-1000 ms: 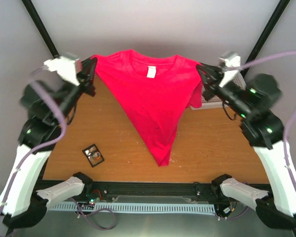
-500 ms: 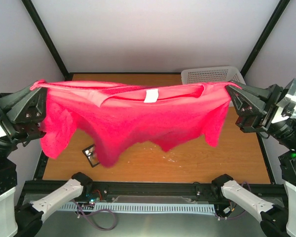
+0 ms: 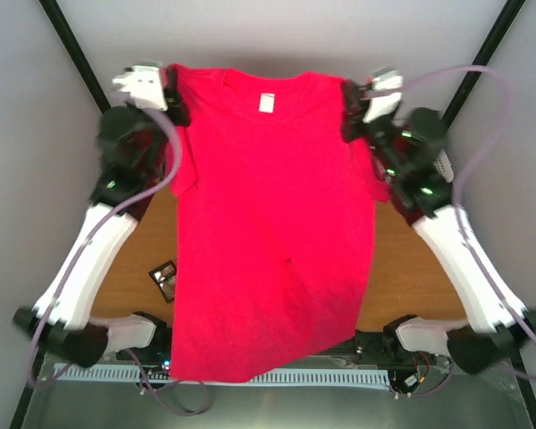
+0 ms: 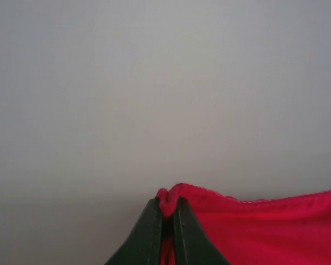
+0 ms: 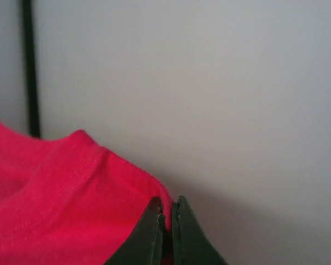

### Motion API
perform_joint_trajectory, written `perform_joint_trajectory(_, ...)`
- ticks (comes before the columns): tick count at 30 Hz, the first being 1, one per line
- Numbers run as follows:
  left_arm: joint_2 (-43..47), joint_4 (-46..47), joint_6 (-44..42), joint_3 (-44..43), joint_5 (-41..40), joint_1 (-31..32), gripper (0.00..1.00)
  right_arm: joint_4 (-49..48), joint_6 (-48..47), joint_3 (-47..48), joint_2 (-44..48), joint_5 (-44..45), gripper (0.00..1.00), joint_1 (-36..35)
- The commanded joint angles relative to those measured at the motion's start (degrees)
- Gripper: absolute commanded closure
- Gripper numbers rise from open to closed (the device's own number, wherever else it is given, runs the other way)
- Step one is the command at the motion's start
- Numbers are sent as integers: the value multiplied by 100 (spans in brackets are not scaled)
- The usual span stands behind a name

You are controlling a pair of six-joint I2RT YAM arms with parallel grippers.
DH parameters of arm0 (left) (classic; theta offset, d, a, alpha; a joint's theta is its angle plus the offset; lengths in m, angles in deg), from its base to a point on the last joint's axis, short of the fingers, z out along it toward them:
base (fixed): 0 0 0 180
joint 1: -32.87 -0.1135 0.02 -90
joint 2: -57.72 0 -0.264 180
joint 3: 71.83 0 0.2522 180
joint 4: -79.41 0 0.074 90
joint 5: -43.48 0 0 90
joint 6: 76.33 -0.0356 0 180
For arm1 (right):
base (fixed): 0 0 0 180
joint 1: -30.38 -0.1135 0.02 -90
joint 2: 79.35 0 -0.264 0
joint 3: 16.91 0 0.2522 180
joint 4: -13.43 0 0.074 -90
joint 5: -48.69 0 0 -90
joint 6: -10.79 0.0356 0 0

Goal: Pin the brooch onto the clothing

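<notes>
From above, the red T-shirt (image 3: 272,232) hung spread between the left gripper (image 3: 172,96) and right gripper (image 3: 350,109), covering much of the tabletop (image 3: 389,268), its edge by a small black case (image 3: 163,279). The wrist views showed each gripper clenched on a shoulder edge of the cloth.

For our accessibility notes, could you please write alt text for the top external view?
A red T-shirt hangs spread open, held at its shoulders by the left gripper and right gripper, hiding most of the wooden table. A small black case lies on the table by the shirt's left edge.
</notes>
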Motion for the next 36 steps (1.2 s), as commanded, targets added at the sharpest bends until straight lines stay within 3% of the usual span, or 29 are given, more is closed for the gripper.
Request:
perform_joint_trajectory(1, -1163, 769, 288, 727, -639, -1089, 99, -1653, -469, -874, -1090, 686, 97, 299)
perform_joint_trajectory(4, -2094, 1916, -51, 1293, -523, -1438, 99, -2448, -688, -843, -2349, 869, 96, 506)
perform_joint_trajectory(5, -2556, 2131, -97, 1266, -505, -1560, 95, -2601, -636, -695, -2776, 810, 88, 604)
perform_joint_trajectory(6, -3080, 2182, -120, 1065, -314, -1687, 87, -2622, -653, -444, -3280, 794, 79, 676)
perform_joint_trajectory(7, -3567, 1953, 5, 675, -198, -1807, 66, -2480, -684, -75, -3800, 927, 69, 697)
perform_joint_trajectory(8, -4220, 1615, 44, 250, 43, -1908, 56, -1568, -667, 570, -4241, 807, 65, 723)
perform_joint_trajectory(10, -4847, 513, -127, -687, -8, -1939, 45, 132, -627, 1995, -4974, 312, 58, 742)
perform_joint_trajectory(12, -4851, -25, -63, -1088, -304, -1914, 22, 887, -560, 2581, -5166, 340, 39, 662)
perform_joint_trajectory(15, -4236, -395, 291, -880, -177, -1900, 3, 2275, -184, 3295, -5271, 429, 24, 621)
perform_joint_trajectory(17, -3834, -1064, 804, -861, 126, -1891, 0, 3232, 275, 3597, -5211, 495, 23, 590)
perform_joint_trajectory(21, -2913, -1446, 1782, 92, 1227, -1857, 0, 3659, 984, 2496, -4433, -294, 20, 312)
perform_joint_trajectory(25, -2096, -1304, 2448, 1361, 2471, -1771, 0, 2910, 1833, 528, -3448, -1553, 17, -113)
perform_joint_trajectory(28, -1627, -1203, 2550, 2176, 2904, -1351, 0, 2021, 2548, -844, -3039, -2372, 14, -205)
perform_joint_trajectory(31, -1266, -1060, 2734, 2849, 2919, -809, 0, 1869, 2564, -1138, -3143, -1724, 14, -205)
perform_joint_trajectory(36, -1030, -692, 3207, 3716, 2906, -117, 0, 2220, 1978, -150, -4305, -327, 14, -205)
